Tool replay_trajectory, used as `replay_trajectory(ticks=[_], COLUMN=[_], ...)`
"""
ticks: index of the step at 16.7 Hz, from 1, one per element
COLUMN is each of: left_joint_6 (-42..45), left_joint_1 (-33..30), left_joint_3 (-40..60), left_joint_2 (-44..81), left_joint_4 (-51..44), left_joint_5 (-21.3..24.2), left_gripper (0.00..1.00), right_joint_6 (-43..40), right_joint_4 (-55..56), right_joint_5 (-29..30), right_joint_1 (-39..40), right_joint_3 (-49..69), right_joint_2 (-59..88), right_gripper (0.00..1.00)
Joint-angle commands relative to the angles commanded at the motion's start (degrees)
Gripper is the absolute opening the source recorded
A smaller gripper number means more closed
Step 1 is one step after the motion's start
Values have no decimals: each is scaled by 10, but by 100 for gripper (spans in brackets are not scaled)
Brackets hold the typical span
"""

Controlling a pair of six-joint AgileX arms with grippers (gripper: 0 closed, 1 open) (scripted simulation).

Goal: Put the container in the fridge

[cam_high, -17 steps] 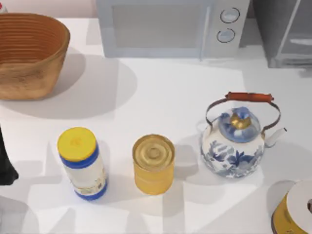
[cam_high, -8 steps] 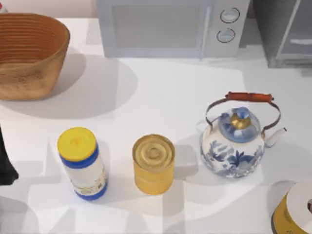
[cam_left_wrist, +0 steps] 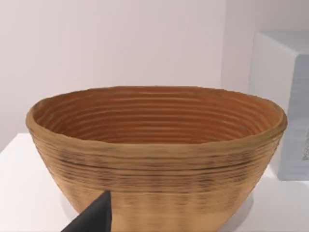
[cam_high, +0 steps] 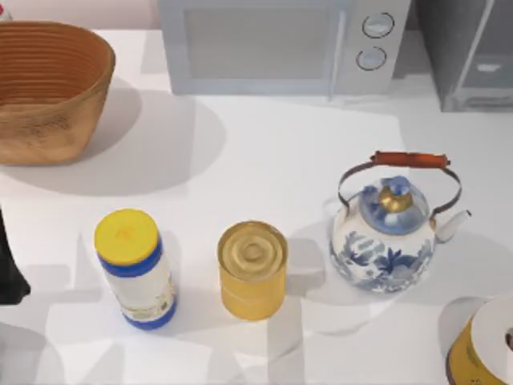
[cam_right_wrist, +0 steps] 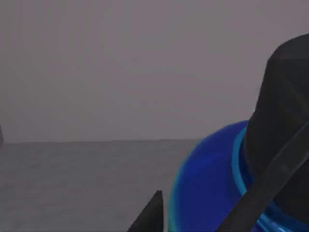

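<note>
The fridge [cam_high: 469,56] is the dark grey cabinet at the table's back right corner, with a pale framed door and a slim light bar slanting across it. In the right wrist view a blue, rounded container [cam_right_wrist: 207,188] with a dark top sits right beside my right gripper [cam_right_wrist: 155,216], in front of a grey wall and a darker grey floor. I cannot tell whether it is held. My left arm [cam_high: 10,273] is parked at the table's left edge, and the left gripper [cam_left_wrist: 94,217] faces the basket.
A woven basket [cam_high: 48,88] stands back left and a light grey microwave [cam_high: 280,44] back centre. Along the front are a yellow-capped bottle [cam_high: 136,269], a yellow can [cam_high: 252,269], a blue-and-white kettle [cam_high: 393,233] and a yellow roll [cam_high: 485,345].
The fridge's light bar has swung slightly to the left and the pale patch behind it has shrunk. A shadow at the front right has shifted. The things on the table have not moved.
</note>
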Motion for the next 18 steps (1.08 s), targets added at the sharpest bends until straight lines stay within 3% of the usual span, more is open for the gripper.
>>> replay_trajectory(ticks=[9, 16, 18], left_joint_6=[0, 0, 0], left_joint_1=[0, 0, 0], left_joint_3=[0, 0, 0], left_joint_2=[0, 0, 0], left_joint_4=[0, 0, 0], left_joint_5=[0, 0, 0], left_gripper=[100, 100, 100], right_joint_6=[-1, -2, -2], right_joint_4=[-81, -90, -90], right_joint_5=[5, 8, 8], right_joint_1=[29, 31, 31], right_joint_3=[166, 188, 188], right_joint_2=[85, 93, 93], right_gripper=[1, 1, 16])
